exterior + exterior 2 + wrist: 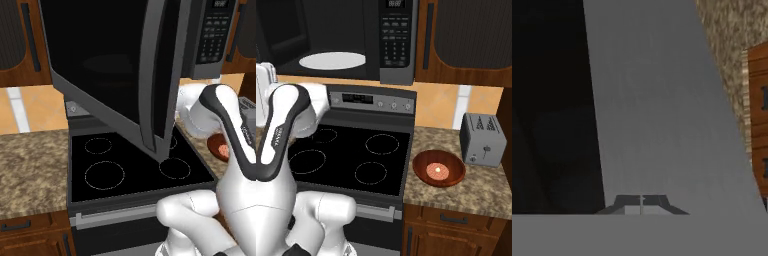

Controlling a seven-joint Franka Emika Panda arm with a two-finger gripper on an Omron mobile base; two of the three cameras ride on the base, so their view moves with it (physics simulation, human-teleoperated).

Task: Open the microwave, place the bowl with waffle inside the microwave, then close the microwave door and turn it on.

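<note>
The microwave (346, 30) hangs above the stove with its white turntable (332, 60) exposed. The microwave door (100, 65) stands partly open over the stove, its grey handle bar (150, 85) facing the left base view. My gripper (641, 205) is shut, fingertips together with nothing between them, close against a grey face of the door frame. The reddish-brown bowl (438, 168) rests on the counter right of the stove, with the pale waffle (438, 171) inside it. In the left base view the bowl (218, 146) peeks out behind my arm.
A black-topped stove (351, 155) lies under the microwave. A grey toaster (482, 139) stands behind the bowl on the right counter (426, 192). More granite counter (30, 170) runs left of the stove. Wooden cabinets flank the microwave.
</note>
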